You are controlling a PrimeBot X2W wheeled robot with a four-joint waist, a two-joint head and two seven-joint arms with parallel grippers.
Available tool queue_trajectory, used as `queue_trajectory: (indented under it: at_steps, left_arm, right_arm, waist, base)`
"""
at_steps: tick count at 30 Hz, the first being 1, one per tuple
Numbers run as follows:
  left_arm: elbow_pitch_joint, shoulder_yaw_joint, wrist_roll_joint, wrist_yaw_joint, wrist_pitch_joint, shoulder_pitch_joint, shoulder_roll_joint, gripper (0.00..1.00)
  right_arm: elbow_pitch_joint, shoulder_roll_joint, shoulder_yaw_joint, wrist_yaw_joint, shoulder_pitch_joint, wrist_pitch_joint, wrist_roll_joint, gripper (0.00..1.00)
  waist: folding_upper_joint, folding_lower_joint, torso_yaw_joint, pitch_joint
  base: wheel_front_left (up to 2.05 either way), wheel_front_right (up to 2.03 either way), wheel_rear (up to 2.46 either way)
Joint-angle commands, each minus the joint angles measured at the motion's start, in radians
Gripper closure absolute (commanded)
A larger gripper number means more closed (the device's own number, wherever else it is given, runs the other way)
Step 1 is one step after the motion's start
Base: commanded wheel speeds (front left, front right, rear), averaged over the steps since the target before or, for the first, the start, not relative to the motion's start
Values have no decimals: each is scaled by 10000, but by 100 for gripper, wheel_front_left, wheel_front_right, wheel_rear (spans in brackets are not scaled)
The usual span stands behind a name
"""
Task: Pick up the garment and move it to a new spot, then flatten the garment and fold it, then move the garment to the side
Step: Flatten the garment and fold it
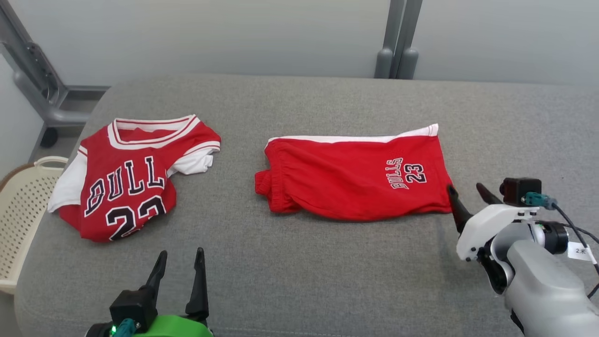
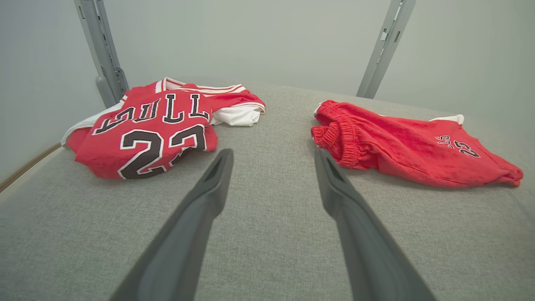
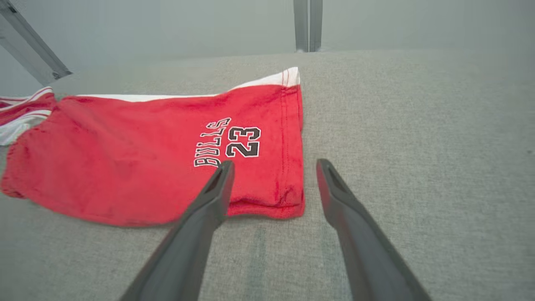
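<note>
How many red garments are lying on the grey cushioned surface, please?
2. The Bulls jersey lies crumpled at the robot's left, near the basket; the folded Bulls shorts lie centre-right, by the right end effector. None seems hidden.

Left gripper [image 1: 180, 252] low left in head view, fingers pointing straight up, jaws spread wide, empty. Right gripper [image 1: 465, 187] low right, fingers angled up-left, jaws apart too (nothing gripped). Right forearm [image 1: 543, 290] slants in from bottom-right corner.

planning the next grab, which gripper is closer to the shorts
Right. The right gripper sits open at the near right corner of the shorts; the left gripper hangs open well off to their left, nearer the jersey.
</note>
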Motion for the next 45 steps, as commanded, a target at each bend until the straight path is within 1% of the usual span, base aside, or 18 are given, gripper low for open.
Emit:
queue_trajectory:
  at_steps: [1, 4, 7, 9, 11, 13, 18, 19, 24, 27, 29, 33, 41, 43, 45]
  left_arm:
    - [32, 156, -90, 114, 25, 213, 118, 0]
    - [80, 410, -215, 331, 27, 327, 166, 0]
    - [181, 606, -316, 397, 53, 322, 319, 0]
    - [163, 621, -334, 403, 175, 334, 404, 0]
    - [133, 684, -357, 399, 256, 358, 543, 0]
    - [161, 718, -402, 307, 305, 355, 662, 0]
    - [236, 629, -360, 68, 415, 390, 966, 0]
    - [236, 629, -360, 68, 415, 390, 966, 0]
    - [285, 638, -415, 37, 432, 482, 1115, 0]
    - [308, 653, -431, 61, 446, 499, 1171, 0]
    - [334, 631, -384, 35, 462, 515, 1277, 0]
    - [347, 635, -425, 1, 431, 554, 1357, 0]
    - [273, 570, -474, 72, 439, 539, 1303, 0]
    - [278, 545, -525, 52, 503, 525, 1318, 0]
    - [263, 527, -547, 18, 568, 495, 1332, 0]
  right_arm:
    - [-766, -98, -515, -14, 495, -63, -470, 0]
    - [-2248, 118, -1618, -14, 1507, -56, -1412, 0]
    - [-3656, 641, -2682, -14, 2562, -57, -2415, 0]
    - [-4466, 1036, -3182, -12, 3245, -59, -3034, 0]
    - [-5108, 1305, -3475, -14, 3783, -57, -3532, 0]
    - [-5680, 1529, -3542, -14, 4210, -7, -3889, 0]
    - [-6971, 1772, -3458, -12, 5091, 410, -4438, 0]
    - [-6971, 1772, -3458, -12, 5091, 410, -4438, 0]
    - [-7943, 1845, -3378, -12, 5749, 817, -4727, 0]
    - [-8334, 1856, -3398, -14, 6020, 992, -4715, 0]
    - [-8514, 1860, -3440, -14, 6161, 1092, -4513, 0]
    - [-8728, 1865, -3488, -12, 6266, 1242, -4410, 0]
    - [-8925, 1867, -3588, -12, 6360, 1392, -4445, 0]
    - [-8965, 1868, -3585, -12, 6318, 1426, -4581, 0]
    - [-8977, 1866, -3611, -12, 6300, 1419, -4480, 0]
  waist:
    - [0, 1, -226, -554]
    - [0, 1, -319, -785]
    - [0, 1, -383, -976]
    - [0, 1, -421, -1077]
    - [0, 1, -462, -1156]
    - [0, 1, -496, -1222]
    - [0, 1, -579, -1334]
    - [0, 1, -579, -1334]
    - [0, 1, -659, -1388]
    - [0, 1, -698, -1376]
    - [0, 1, -738, -1357]
    - [0, 1, -810, -1311]
    - [0, 1, -794, -1227]
    - [0, 1, -788, -1199]
    - [0, 1, -770, -1164]
  base:
    - [0, 0, 0]
    - [0, 0, 0]
    - [0, 0, 0]
    - [0, 0, 0]
    - [0, 0, 0]
    - [0, 0, 0]
    - [0, 0, 0]
    - [0, 0, 0]
    - [0, 0, 0]
    - [0, 0, 0]
    - [0, 0, 0]
    - [0, 0, 0]
    - [0, 0, 0]
    - [0, 0, 0]
    - [0, 0, 0]
